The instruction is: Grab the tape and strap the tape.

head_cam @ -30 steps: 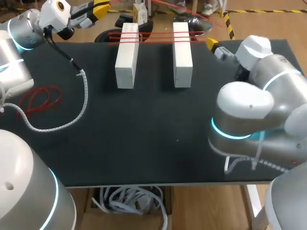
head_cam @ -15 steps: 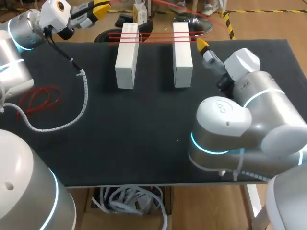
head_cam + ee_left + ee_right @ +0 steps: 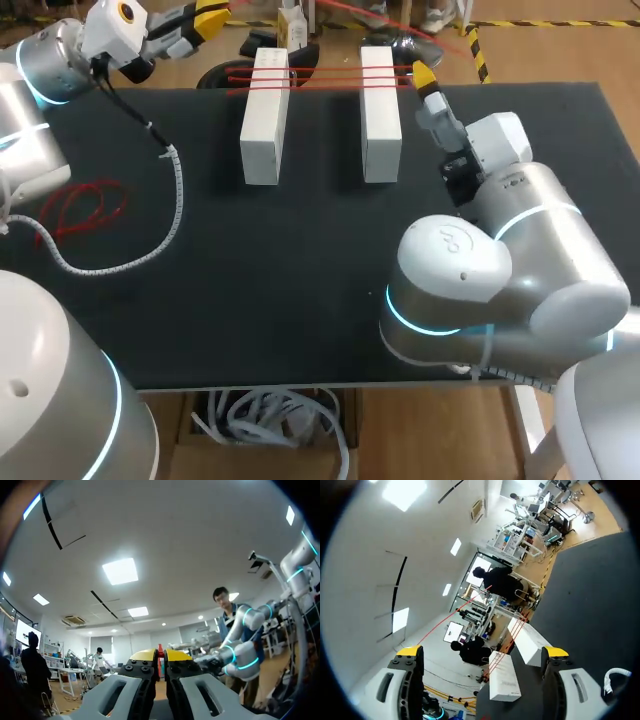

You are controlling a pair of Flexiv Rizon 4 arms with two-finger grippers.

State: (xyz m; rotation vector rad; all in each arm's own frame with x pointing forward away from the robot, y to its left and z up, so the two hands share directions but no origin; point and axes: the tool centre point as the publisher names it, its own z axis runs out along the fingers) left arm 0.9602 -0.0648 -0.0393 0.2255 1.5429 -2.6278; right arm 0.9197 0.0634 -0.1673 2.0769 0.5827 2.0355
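Head view shows my right end effector (image 3: 424,77), arm sharply bent, wide open beside the red tape (image 3: 325,73) spanning two white blocks (image 3: 265,120), while my left end effector (image 3: 210,17) grips a separate strand of red tape.

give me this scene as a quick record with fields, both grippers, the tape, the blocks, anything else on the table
left gripper: shut on red tape, beyond the table's far left corner
right gripper: open, beside the right white block's far end
taut tape strands: stretched across both blocks' far ends
left white block: lies parallel to the right one
loose red loops: left side of table
white spiral cable wrap: lying beside the loops
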